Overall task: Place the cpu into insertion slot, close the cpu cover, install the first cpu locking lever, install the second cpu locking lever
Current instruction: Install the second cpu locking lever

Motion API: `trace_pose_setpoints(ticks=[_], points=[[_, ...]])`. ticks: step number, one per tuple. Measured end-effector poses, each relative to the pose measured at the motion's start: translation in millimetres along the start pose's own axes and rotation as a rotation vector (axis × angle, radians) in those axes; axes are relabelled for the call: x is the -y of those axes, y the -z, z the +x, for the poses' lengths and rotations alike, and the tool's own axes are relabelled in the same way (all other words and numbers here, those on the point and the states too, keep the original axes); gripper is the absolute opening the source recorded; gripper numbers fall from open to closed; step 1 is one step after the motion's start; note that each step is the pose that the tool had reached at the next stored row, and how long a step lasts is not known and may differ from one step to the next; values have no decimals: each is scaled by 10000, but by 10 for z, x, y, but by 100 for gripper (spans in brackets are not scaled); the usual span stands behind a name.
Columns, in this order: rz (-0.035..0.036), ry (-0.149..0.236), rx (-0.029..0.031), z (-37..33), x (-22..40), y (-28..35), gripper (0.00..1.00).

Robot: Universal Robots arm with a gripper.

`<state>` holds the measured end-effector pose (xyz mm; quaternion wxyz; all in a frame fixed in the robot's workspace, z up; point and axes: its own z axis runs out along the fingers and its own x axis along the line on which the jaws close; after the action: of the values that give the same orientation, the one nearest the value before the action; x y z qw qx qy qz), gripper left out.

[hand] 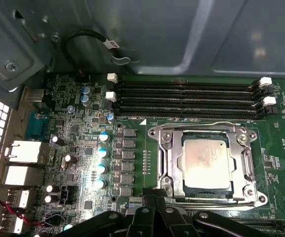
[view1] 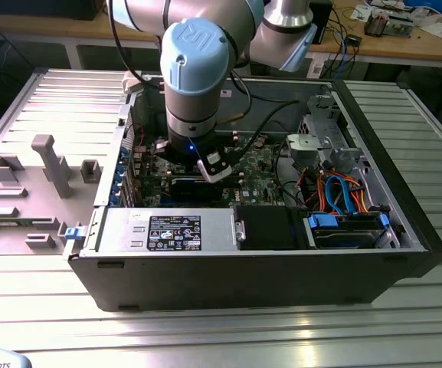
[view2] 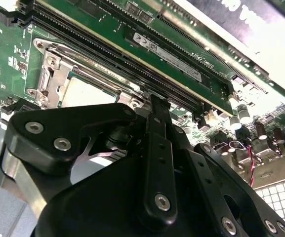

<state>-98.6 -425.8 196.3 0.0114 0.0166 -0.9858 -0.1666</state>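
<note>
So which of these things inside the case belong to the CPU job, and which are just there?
Job:
- cpu, seated in the insertion slot
- cpu cover, down around it
- end effector, at the socket's edge

Bystanders:
- memory slots
- blue capacitors
- rear ports
- power supply
- drive cables

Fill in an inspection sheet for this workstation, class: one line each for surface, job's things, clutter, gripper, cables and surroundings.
Surface: ribbed metal table carrying an open computer case.
Job's things: cpu lies in the insertion slot; cpu cover lies down around it, silvery top showing through the window. Locking levers: cannot tell whether they are latched.
Clutter: grey fixture blocks on the exterior view's left.
Gripper: gripper hangs low over the green board beside the slot; its jaws are shut on nothing.
Cables: black looped cable on the case wall; orange and blue cables near the drive bay.
Surroundings: workbench behind.
</note>
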Motion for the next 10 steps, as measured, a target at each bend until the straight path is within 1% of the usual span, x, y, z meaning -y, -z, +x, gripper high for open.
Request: trace_pose_setpoints(ticks=[3,4,10], points=[[-90,4,3,1,6,-19,11],[-106,5,3,3,8,-24,11],[-109,4,4,13,9,-28,11]])
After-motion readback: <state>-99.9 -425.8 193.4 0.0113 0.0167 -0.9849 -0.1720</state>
